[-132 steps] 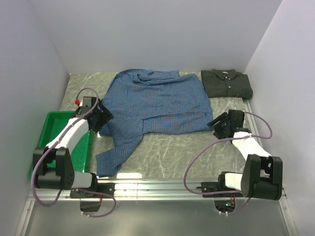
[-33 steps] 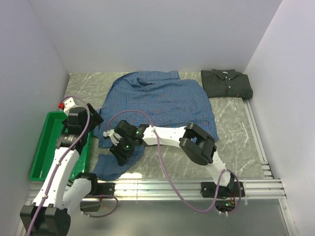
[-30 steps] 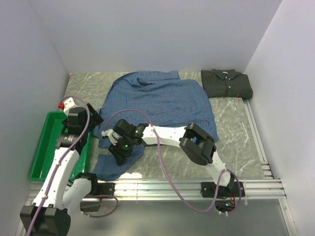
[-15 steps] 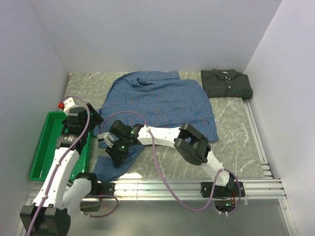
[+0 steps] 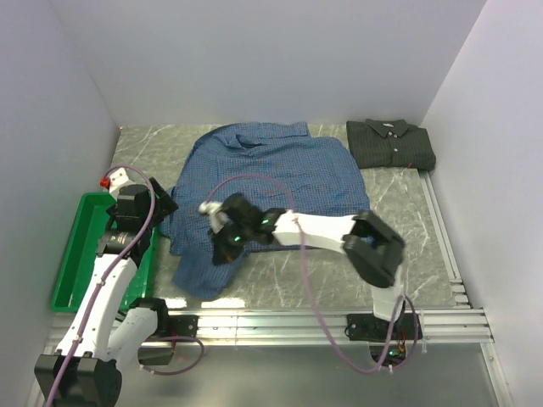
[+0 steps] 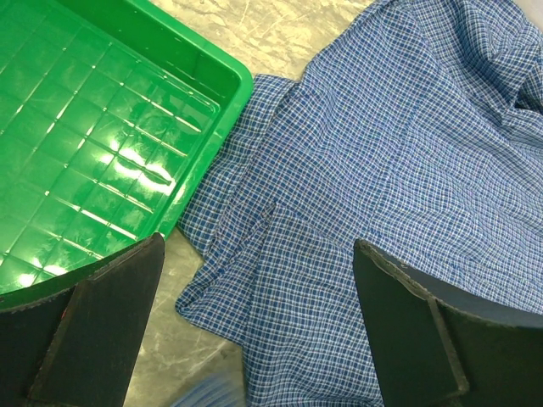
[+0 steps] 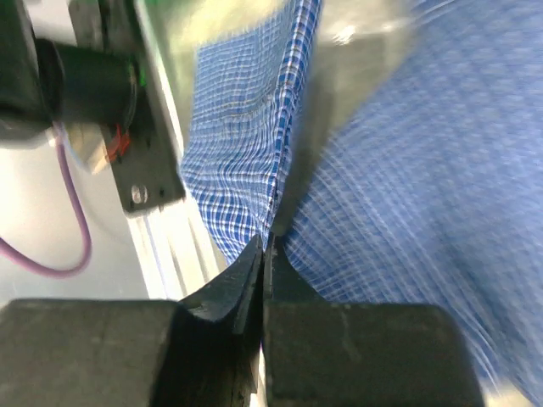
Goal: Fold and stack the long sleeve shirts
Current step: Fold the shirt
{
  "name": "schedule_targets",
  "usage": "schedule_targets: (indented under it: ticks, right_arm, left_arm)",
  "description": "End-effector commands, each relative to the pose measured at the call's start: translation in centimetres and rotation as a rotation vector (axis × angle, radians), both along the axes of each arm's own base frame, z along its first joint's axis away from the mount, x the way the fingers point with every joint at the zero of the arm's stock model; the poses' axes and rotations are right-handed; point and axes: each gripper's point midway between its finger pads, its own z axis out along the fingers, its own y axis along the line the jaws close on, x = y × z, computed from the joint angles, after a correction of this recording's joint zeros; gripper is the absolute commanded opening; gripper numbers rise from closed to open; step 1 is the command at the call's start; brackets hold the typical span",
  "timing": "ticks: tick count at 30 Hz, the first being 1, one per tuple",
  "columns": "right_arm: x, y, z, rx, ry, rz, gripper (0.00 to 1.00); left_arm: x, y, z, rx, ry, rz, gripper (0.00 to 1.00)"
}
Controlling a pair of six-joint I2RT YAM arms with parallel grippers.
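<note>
A blue checked long sleeve shirt [image 5: 280,170] lies spread across the middle of the table. Its near-left sleeve [image 5: 204,273] is raised off the table, with my right gripper [image 5: 226,244] shut on it. In the right wrist view the jaws [image 7: 265,246] are pressed together on a fold of that sleeve [image 7: 237,161], which hangs away from them. My left gripper [image 6: 259,246] stands open above the shirt's left edge [image 6: 254,254], beside the tray, with nothing between its fingers. The dark long sleeve shirt [image 5: 390,144] lies folded at the back right.
A green plastic tray [image 5: 81,229] sits at the left edge of the table, its corner [image 6: 229,76] touching the blue shirt. The metal rail [image 5: 297,320] runs along the near edge. White walls close in the left, back and right.
My right gripper has shut on the blue shirt's sleeve and moved right and away from the near edge, lifting the sleeve with it. The left arm has risen and shifted a little.
</note>
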Motion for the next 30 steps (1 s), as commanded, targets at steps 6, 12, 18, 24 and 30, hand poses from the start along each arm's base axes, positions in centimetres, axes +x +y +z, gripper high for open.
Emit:
schedule_targets:
  ticks: [6,12,18,24,30]
  right_arm:
    - [10.6,-4.7,7.2,0.259,-0.081,-0.592,0.00]
    - [14.7,-9.4,6.6,0.253,-0.089,-0.951,0.01]
    - [14.3,-11.7,4.9,0.136,-0.135,-1.103,0.08]
    - [13.9,-13.3,7.4,0.200,-0.226,-1.215,0.08]
    - [16.0,-14.3,11.6,0.267,-0.372,-1.270,0.08]
  left_arm:
    - [0.3,0.2,1.2,0.008,-0.043,0.010,0.99]
    - [0.4,-0.3,0.8,0.000,-0.038,-0.021,0.99]
    - [0.7,-1.2,0.3,-0.018,-0.029,-0.065,0.99]
    - [1.0,-2.0,-0.4,-0.039,-0.011,-0.110,0.99]
    - [1.1,-2.7,-1.3,-0.054,0.021,-0.144,0.99]
